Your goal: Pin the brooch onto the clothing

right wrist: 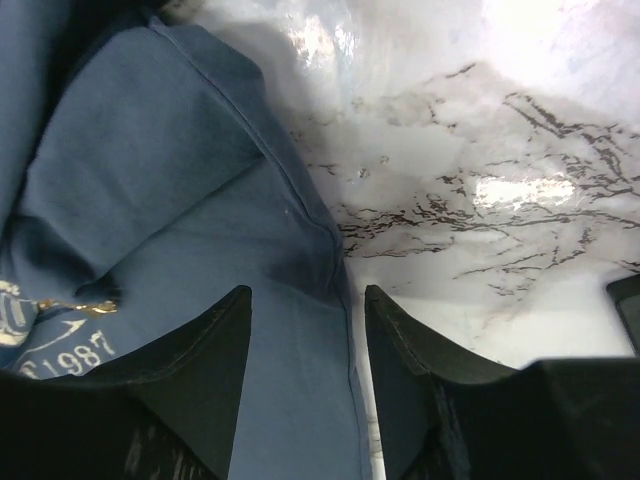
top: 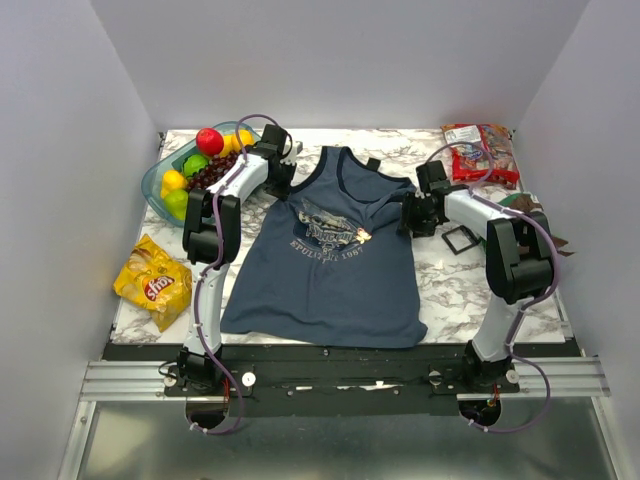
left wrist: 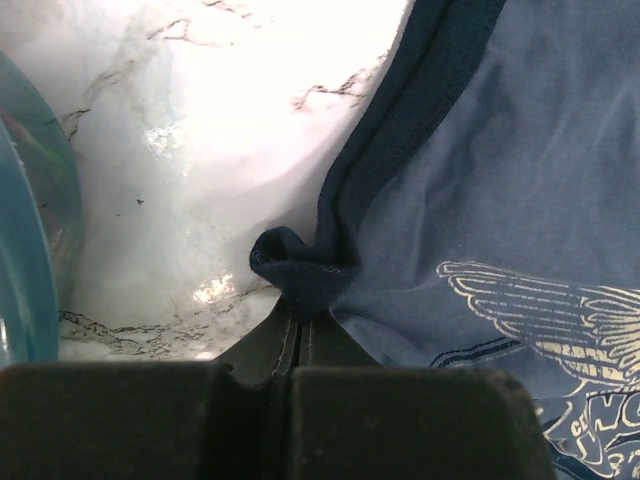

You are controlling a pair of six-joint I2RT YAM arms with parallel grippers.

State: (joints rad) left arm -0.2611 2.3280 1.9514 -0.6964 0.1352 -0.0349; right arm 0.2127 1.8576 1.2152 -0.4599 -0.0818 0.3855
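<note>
Clothing [top: 320, 280], a slate-blue tank top with navy trim and a pale chest print, is lying flat in the middle of a marble surface [top: 450, 290], neck pointing to the far wall. The brooch [top: 364, 236], a tiny gold glint, is sitting on the fabric at the right edge of the print, near the right armhole. The left gripper [left wrist: 300, 322] is squeezing tight on a bunched fold of navy trim at the left shoulder of the clothing, with no gap showing between its jaws. The right gripper [right wrist: 307, 300] is hanging low over the right side seam with its jaws parted and holding nothing; one finger is over the fabric, the other is over bare marble, and the brooch is lying off to its side, apart from both fingers. Behind the left arm, a clear blue bowl [top: 150, 185] is holding bright fruit [top: 209, 140], close to the pinched shoulder. A yellow snack bag [top: 152, 282] is lying at the left edge. A red snack packet [top: 480, 152] is resting in the far right corner, and a small black-framed square [top: 461, 239] is lying just beside the right arm.
</note>
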